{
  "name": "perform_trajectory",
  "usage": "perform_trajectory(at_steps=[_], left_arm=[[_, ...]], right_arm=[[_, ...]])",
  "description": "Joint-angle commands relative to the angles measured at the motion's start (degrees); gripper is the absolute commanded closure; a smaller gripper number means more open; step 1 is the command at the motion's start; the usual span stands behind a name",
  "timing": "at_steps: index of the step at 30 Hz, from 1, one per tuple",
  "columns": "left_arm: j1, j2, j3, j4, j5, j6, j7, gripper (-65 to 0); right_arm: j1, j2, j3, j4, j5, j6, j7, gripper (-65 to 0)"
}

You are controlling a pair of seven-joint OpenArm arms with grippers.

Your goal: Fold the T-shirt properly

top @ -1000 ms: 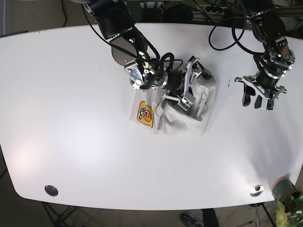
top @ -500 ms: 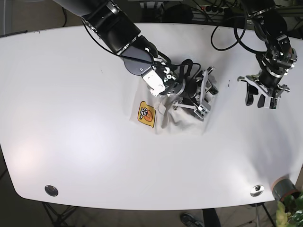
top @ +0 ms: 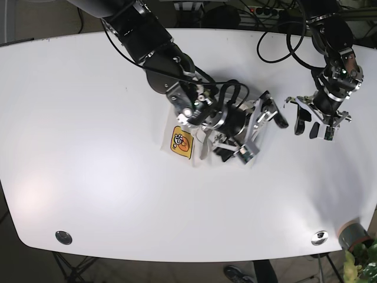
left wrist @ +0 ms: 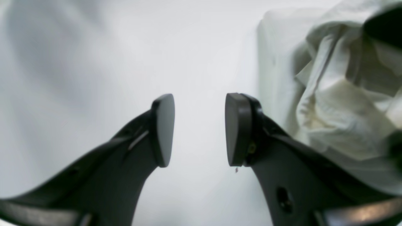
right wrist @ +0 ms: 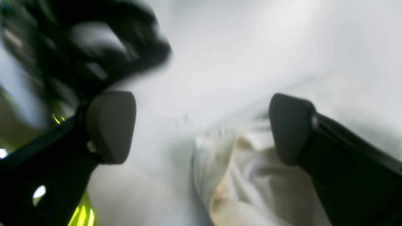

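The white T-shirt point(top: 203, 152) lies bunched in a crumpled heap at the table's middle, an orange-yellow print point(top: 181, 142) showing at its left edge. My right gripper point(top: 256, 132) hangs open over the heap's right side. In the right wrist view its wide-spread fingers point(right wrist: 110, 125) straddle creased cloth point(right wrist: 251, 182) without gripping it. My left gripper point(top: 310, 128) is open just right of the shirt, over bare table. In the left wrist view it point(left wrist: 199, 130) holds nothing, and the rumpled shirt point(left wrist: 339, 103) lies to its right.
The white table point(top: 88, 147) has two metal discs point(top: 63, 237) point(top: 320, 237) near its front edge. A potted plant point(top: 356, 239) stands off the front right corner. Cables point(top: 277, 41) trail at the back right. The right arm point(top: 159, 47) covers much of the shirt.
My right gripper rose a little over the shirt's right side and spread wider. My left gripper stayed almost in place.
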State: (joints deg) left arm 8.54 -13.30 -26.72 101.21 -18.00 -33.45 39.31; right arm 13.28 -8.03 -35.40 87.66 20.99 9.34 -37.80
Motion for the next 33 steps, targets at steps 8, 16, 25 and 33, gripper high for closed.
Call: perform_trajectory(at_steps=[8,16,25,33], left_arm=[[-1.5,-0.5,4.8,2.7,-0.9,0.0,-1.8,-24.4],[-1.3,2.7,10.2,4.1,-0.5,0.3,-1.9,-24.4],[-0.4,3.1,13.7,2.7,-0.4,0.3,-1.9,-24.4],[-2.5,3.4,15.1,-8.7,3.6,0.2,-2.3,-24.4]], right_arm=[[-0.8,5.9,6.7,7.9,-0.2,-0.24,-2.3,-65.0],[-3.6,8.1,6.6,9.0,-0.8,-0.16,-2.4,-53.7],[-1.8,8.1,6.6,-1.9,-0.9,-0.16,2.7,-48.2],[-0.1,8.3,6.6,-6.0,-0.8,0.11,3.8,-36.6]])
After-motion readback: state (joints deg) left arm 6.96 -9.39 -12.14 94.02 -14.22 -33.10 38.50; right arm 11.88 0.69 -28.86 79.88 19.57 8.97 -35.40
